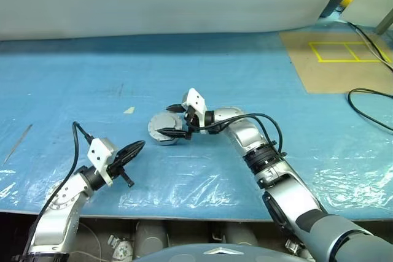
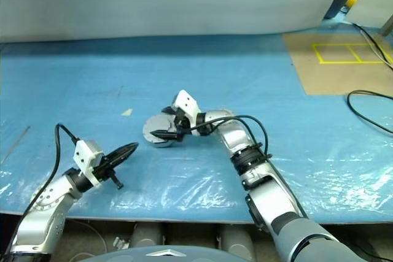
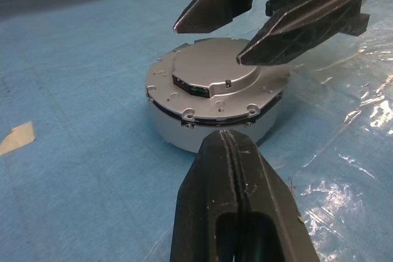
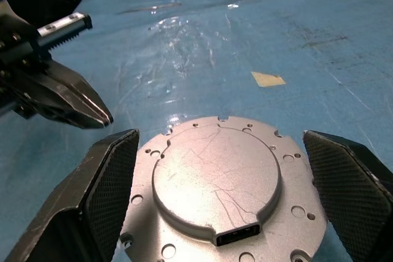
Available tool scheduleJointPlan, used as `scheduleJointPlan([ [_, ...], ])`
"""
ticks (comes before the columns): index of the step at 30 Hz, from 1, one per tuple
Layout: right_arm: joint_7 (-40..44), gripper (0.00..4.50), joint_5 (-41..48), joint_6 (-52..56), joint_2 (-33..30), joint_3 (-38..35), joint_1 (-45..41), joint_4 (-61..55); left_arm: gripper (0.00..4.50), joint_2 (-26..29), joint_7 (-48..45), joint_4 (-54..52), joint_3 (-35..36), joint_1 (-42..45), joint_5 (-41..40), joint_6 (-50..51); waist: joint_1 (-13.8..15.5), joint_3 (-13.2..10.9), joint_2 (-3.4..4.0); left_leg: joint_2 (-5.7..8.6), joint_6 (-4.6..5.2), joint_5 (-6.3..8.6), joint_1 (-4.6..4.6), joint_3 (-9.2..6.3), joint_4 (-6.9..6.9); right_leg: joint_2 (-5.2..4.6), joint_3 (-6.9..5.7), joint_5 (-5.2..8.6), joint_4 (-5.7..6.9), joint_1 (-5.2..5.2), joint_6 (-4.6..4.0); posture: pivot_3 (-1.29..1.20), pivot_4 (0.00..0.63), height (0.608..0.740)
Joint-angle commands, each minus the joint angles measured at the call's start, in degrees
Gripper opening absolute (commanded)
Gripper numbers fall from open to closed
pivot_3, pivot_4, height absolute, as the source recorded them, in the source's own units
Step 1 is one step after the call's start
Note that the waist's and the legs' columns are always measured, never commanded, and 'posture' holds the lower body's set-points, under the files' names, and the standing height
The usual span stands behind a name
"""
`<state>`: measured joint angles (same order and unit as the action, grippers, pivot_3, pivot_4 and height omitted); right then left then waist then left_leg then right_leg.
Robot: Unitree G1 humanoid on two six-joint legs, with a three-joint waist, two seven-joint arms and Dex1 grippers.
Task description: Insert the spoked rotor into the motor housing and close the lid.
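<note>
The motor housing point(image 1: 161, 134) stands on the blue sheet as a round silver can, and a flat silver lid point(image 3: 212, 81) with a small connector notch lies closed on top of it. The spoked rotor is hidden. My right gripper point(image 1: 167, 119) reaches in from the right and is open. One finger point(image 4: 113, 179) is on each side of the lid point(image 4: 218, 176), above its rim, and neither touches it. My left gripper point(image 1: 136, 146) is shut with nothing in it. It hangs a short way to the left of the housing and points at it.
A small scrap of tan tape point(image 1: 129, 110) lies on the blue sheet just left of the housing. A brown board with yellow tape lines point(image 1: 334, 59) and a black cable point(image 1: 368, 99) are at the far right. The table's front edge runs close to my arms.
</note>
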<state>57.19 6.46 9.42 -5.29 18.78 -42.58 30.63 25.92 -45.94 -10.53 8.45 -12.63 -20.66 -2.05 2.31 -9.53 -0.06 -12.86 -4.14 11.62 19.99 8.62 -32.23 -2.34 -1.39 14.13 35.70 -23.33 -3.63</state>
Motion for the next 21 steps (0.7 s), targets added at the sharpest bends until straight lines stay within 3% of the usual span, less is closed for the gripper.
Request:
scheduleJointPlan([
  [1,0.3,4.47,-2.7,-4.2,0.7,1.5,-2.0,3.1,0.0,-0.1,2.0,-4.3,1.7,-1.5,-0.5,-0.7,0.0,0.0,0.0,0.0,0.0,0.0,0.0,0.0,0.0,0.0,0.0,0.0,0.0,0.0,0.0,0.0,0.15,0.74],
  [14,0.8,4.47,-6.8,-10.6,2.1,2.1,-3.6,8.5,0.0,0.7,5.4,-5.7,3.4,-3.5,-0.3,-0.8,-0.1,0.0,0.0,-0.01,0.02,0.01,-0.04,0.05,-0.02,0.0,0.03,0.0,0.06,0.04,-0.01,0.0,0.15,0.74],
  [19,0.0,2.96,-7.3,-11.3,2.7,2.2,-2.8,7.3,0.0,0.9,5.5,-4.9,3.8,-3.4,0.3,-1.3,-0.1,0.0,0.0,-0.03,0.03,0.02,-0.03,0.06,-0.02,0.01,0.03,0.0,0.06,0.03,-0.01,0.0,0.15,0.74],
  [21,0.0,2.96,-7.7,-11.1,2.5,2.4,-2.6,7.3,0.0,1.0,5.4,-4.7,3.9,-3.3,0.3,-1.4,-0.1,0.0,0.0,-0.03,0.04,0.02,-0.04,0.06,-0.02,0.0,0.03,0.0,0.08,0.03,-0.01,0.0,0.15,0.74],
])
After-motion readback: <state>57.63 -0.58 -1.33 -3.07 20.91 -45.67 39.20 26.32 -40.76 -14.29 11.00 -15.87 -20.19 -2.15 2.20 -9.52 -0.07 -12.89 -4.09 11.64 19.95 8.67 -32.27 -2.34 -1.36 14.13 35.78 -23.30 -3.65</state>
